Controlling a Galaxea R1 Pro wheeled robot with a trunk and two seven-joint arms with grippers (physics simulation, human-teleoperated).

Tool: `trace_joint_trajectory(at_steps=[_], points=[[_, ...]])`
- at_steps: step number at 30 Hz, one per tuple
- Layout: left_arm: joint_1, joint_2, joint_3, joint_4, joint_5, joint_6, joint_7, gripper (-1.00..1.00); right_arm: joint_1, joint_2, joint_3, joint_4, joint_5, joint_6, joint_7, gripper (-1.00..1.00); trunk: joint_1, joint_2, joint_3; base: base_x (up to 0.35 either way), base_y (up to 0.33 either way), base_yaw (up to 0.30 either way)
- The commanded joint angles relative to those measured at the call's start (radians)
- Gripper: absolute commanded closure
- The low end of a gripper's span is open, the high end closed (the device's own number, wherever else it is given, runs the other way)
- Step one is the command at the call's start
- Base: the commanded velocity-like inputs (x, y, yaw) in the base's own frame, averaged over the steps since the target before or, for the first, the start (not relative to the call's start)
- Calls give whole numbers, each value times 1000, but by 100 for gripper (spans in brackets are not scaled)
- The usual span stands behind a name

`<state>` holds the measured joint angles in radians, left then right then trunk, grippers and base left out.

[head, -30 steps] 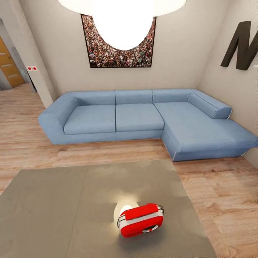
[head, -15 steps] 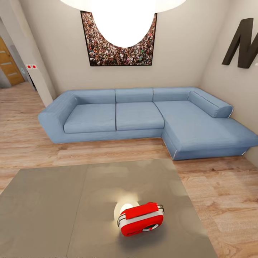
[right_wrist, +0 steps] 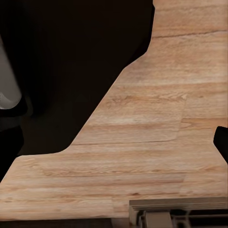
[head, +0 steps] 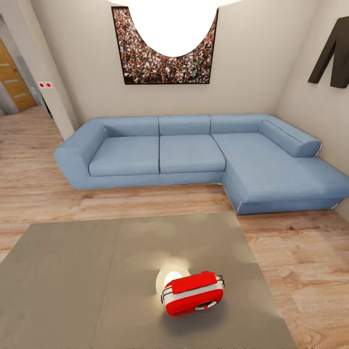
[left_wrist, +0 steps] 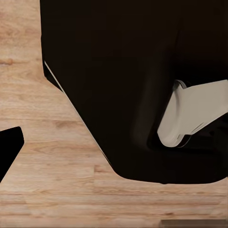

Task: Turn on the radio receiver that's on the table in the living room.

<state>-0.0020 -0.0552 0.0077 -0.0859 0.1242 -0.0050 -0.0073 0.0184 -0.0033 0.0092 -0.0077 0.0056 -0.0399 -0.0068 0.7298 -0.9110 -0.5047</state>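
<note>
The radio receiver [head: 193, 293] is a small red box with a white band, a red top handle and a round dial on its face. It stands upright on the near right part of the grey glossy table [head: 72, 281], right of the table's seam. A bright lamp reflection lies on the tabletop just behind it. In the left wrist view a dark fingertip [left_wrist: 9, 147] shows at the picture's edge over wood floor. Another dark fingertip [right_wrist: 221, 140] shows at the edge of the right wrist view. The robot's dark body [left_wrist: 123, 71] takes up much of both wrist views.
A blue L-shaped sofa [head: 194, 155] stands beyond the table against the beige wall, under a crowd picture [head: 167, 63] and a white pendant lamp [head: 172, 24]. Wood plank floor runs between table and sofa. A wooden door [head: 14, 80] is at far left.
The whole head view has shifted a little, so the camera moved. The radio stays at the same spot on the table.
</note>
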Motion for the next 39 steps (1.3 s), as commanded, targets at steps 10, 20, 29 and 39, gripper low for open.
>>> trace_joint_trajectory(at_steps=[10, 20, 29, 39], points=[[0, 0, 0, 0, 0, 0, 0, -100, 0, 0, 0, 0, -1, 0, 0, -100, 0, 0, -16, 0, 0, 5], [0, 0, 0, 0, 0, 0, 0, -100, 0, 0, 1, 0, -1, 0, 0, -100, 0, 0, -32, 0, 0, 0], [0, 0, 0, 0, 0, 0, 0, -100, 0, 0, 0, 0, -1, 0, -1, -100, 0, 0, -47, 0, 0, 0], [0, 0, 0, 0, 0, 0, 0, -100, 0, 0, 1, 0, -1, 0, -1, -100, 0, 0, -63, 0, 0, 67]])
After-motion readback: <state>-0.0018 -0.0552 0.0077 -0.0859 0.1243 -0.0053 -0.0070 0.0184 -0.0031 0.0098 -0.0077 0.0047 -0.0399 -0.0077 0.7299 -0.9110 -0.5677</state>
